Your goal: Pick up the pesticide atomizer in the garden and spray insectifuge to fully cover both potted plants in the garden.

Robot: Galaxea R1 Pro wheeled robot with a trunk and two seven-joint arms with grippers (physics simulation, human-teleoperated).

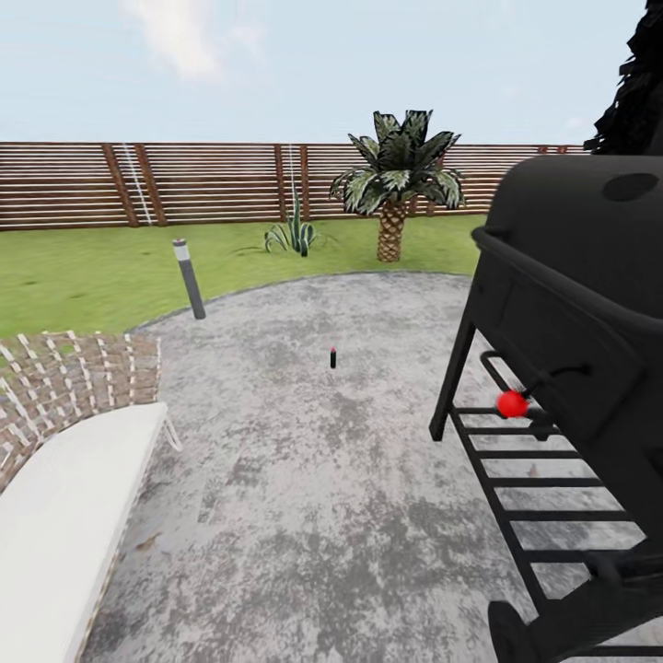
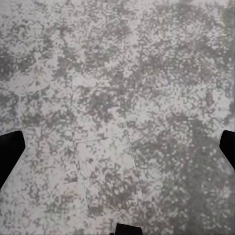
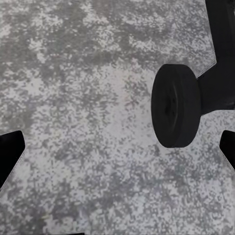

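I am on a grey paved patio (image 1: 313, 479) in the garden, with green lawn (image 1: 83, 272) and a brown slatted fence (image 1: 203, 182) beyond. A small dark upright object with a reddish top (image 1: 332, 357) stands alone on the paving ahead; it is too small to tell whether it is the pesticide atomizer. The potted plants are out of view. My left gripper (image 2: 117, 152) hangs open over bare paving, its dark fingertips (image 2: 10, 154) at the picture's edges. My right gripper (image 3: 117, 152) is open too, above paving beside a black wheel (image 3: 176, 105).
A big black barbecue grill (image 1: 571, 368) with a red knob (image 1: 511, 403) stands close on the right. A white-cushioned wicker lounger (image 1: 64, 479) is at the left. A short bollard lamp (image 1: 189, 278), a striped shrub (image 1: 293, 238) and a small palm (image 1: 396, 184) edge the lawn.
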